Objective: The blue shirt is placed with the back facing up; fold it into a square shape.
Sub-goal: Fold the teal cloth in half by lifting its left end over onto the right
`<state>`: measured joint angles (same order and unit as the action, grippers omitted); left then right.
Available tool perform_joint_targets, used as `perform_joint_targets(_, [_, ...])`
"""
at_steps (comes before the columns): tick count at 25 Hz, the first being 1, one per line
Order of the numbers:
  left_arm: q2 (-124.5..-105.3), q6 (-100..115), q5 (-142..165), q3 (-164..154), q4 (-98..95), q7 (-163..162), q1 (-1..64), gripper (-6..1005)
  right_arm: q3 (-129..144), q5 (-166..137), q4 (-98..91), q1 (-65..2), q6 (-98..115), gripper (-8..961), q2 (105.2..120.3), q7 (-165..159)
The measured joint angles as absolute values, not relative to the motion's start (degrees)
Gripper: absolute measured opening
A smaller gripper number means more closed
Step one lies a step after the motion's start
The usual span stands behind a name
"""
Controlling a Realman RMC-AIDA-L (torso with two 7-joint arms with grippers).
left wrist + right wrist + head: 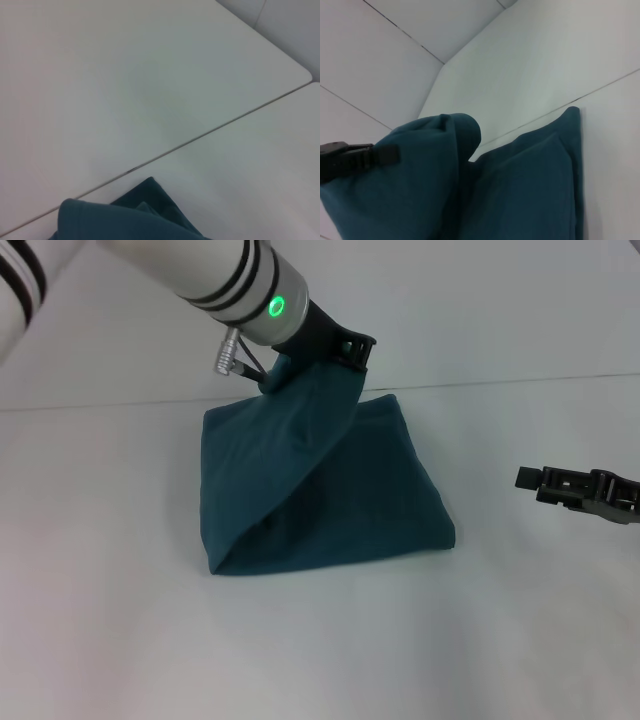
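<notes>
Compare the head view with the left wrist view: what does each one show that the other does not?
Only the head view shows the left gripper pinching a bunched fold of the blue shirt and holding it lifted, the shirt's whole folded outline, and the right gripper off to the right above the table, apart from the cloth. Only the left wrist view shows the table's rounded far corner. Both show a bunched part of the shirt, the white table, and a seam across it.

No readable text, label, brand, number or sign anywhere. Blue shirt (330, 495) plain, no lettering visible. Arm cuff shows only lit green ring (276, 307), unmarked.
</notes>
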<state>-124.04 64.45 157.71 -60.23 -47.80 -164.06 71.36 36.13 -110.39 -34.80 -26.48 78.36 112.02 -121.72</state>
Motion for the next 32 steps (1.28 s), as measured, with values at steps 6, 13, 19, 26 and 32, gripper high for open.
perform_joint_targets(6, [-124.01, 62.9, 157.2, -63.0, -47.2, -161.5, 71.3, 40, 36.1, -110.6, -34.8, -26.5, 77.9, 705, 112.06, -121.7])
perform_joint_targets(13, [-124.34, 60.3, 157.1, -72.0, -47.5, -160.3, 71.0, 39, 36.1, -110.7, -34.1, -26.5, 76.9, 705, 112.06, -121.2])
perform_joint_targets(19, [-124.33, 59.7, 155.5, -72.0, -47.5, -160.3, 71.0, 39, 36.1, -110.7, -33.3, -26.5, 76.7, 705, 111.93, -121.1])
perform_joint_targets(26, [-124.29, 58.0, 153.8, -71.6, -47.7, -160.4, 70.5, 48, 36.1, -110.7, -33.3, -26.5, 76.1, 704, 111.89, -121.1])
perform_joint_targets(32, [-124.33, 57.0, 150.2, -71.4, -49.2, -160.0, 69.6, 124, 36.1, -110.7, -33.3, -26.5, 76.1, 704, 111.88, -121.0])
